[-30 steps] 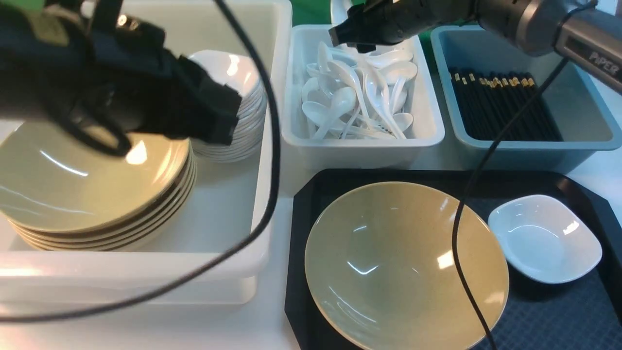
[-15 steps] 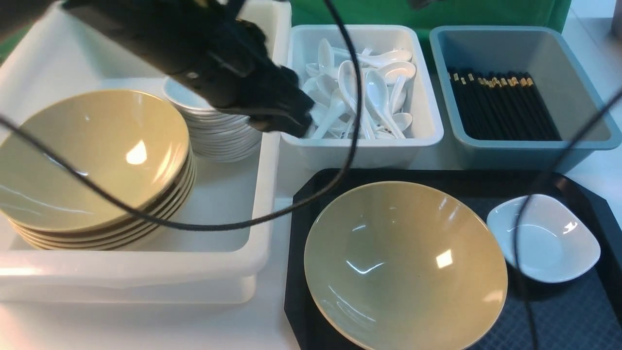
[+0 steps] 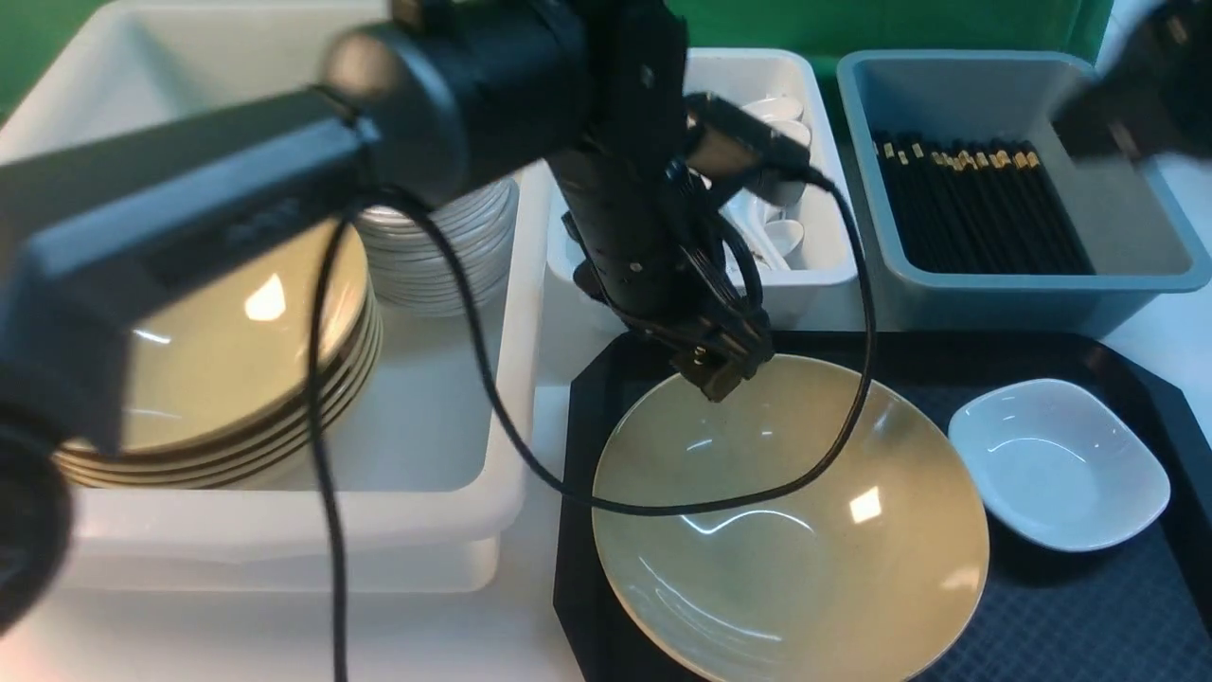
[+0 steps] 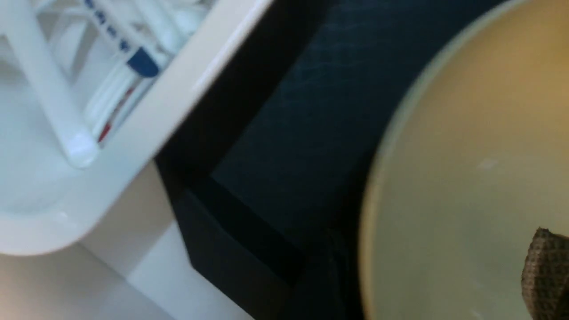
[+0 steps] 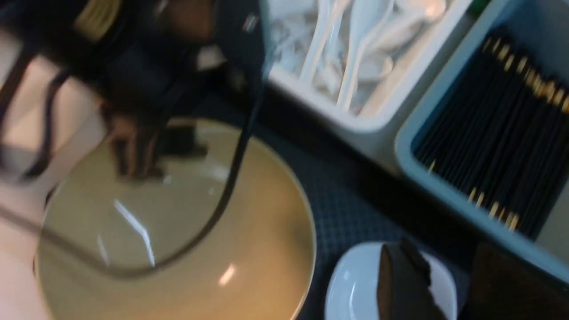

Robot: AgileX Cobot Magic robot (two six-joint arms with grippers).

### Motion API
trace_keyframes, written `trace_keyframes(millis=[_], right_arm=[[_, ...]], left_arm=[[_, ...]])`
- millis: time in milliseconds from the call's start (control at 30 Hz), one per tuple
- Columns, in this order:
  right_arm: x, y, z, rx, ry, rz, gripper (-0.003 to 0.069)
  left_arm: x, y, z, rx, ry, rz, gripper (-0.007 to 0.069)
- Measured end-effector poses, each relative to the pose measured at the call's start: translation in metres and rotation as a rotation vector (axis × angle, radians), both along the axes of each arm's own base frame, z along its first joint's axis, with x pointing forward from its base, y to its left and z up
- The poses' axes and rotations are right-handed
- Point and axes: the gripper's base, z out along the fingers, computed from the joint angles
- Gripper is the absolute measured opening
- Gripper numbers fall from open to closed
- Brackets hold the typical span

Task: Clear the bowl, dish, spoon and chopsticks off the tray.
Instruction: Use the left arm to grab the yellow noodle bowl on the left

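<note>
Olive-tan and glossy, the large, wide, shallow bowl sat on the left part of the flat black rectangular tray with its diamond-textured floor. The small white rounded-square dish lay just beside it on the right, though whether the two touched I could not tell. The left gripper hung over the bowl's far rim. The left wrist view showed only one textured finger pad above the bowl's inside, so I could not tell how its jaws stood. The right gripper hovered high up at the far right with its jaws apart and nothing between them. The step in hand looked like grasping the bowl. One finger should go inside the rim and the other outside, pinching firmly since the glaze looked slippery, then lifting level with the trailing black cable kept clear. Beyond the tray stood a white tub of white soup spoons and a grey-blue tub of black chopsticks. A large white tub on the left held stacked tan bowls and white dishes. Everything rested on a white table before a green backdrop.
</note>
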Motion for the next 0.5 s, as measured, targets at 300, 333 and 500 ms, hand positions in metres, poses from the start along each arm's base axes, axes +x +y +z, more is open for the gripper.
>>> trace_keyframes(millis=[300, 333, 500], right_arm=[[-0.059, -0.024, -0.049, 0.021, -0.016, -0.013, 0.023], [-0.061, -0.025, -0.051, 0.021, -0.016, -0.013, 0.023], [-0.063, -0.026, -0.055, 0.019, -0.011, -0.013, 0.023]], left_arm=[[0.015, -0.008, -0.042, 0.065, 0.058, 0.064, 0.0457], [0.015, -0.009, -0.047, 0.067, 0.074, 0.064, 0.042], [0.009, -0.013, -0.054, 0.056, 0.168, 0.032, 0.0128]])
